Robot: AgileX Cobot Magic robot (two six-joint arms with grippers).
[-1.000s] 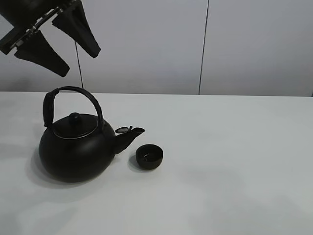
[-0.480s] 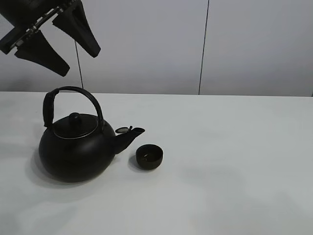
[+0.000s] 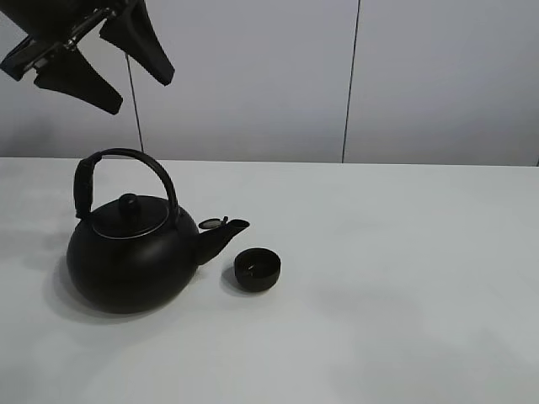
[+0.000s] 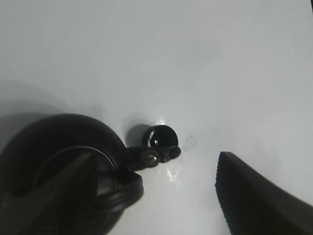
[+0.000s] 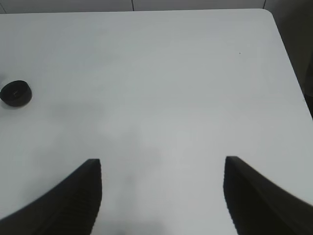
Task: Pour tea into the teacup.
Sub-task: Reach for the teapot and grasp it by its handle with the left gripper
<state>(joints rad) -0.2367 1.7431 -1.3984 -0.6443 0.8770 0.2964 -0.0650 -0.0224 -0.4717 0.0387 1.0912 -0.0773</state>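
– One teacup (image 3: pixel 257 269): where does it sit?
– On the white table (image 3: pixel 404 278), upright, just beside the spout (image 3: pixel 226 230) of the kettle (image 3: pixel 126 265). The two look apart, not touching. A glint shows inside the cup in the left wrist view, but I cannot tell whether that is tea or only shine.
– And the kettle?
– It stands on its base, lid (image 3: pixel 129 212) on, arched handle (image 3: pixel 126 156) up. Nothing holds it.
– What has changed?
– Only the left gripper (image 3: pixel 139 94). Over the last second it has lifted a little, so it hangs higher above the handle, jaws spread wide and empty. Kettle and cup have not stirred.
– Meaning?
– The arm is drawing away from the handle rather than closing on it, so no pour is under way. If the cup is dry, the grasp is all yet to do, and the gripper must come back down around the handle.
– The right gripper (image 5: pixel 162 161)?
– Spread open too and holding nothing, over bare table, with the teacup well apart at the edge of its view.
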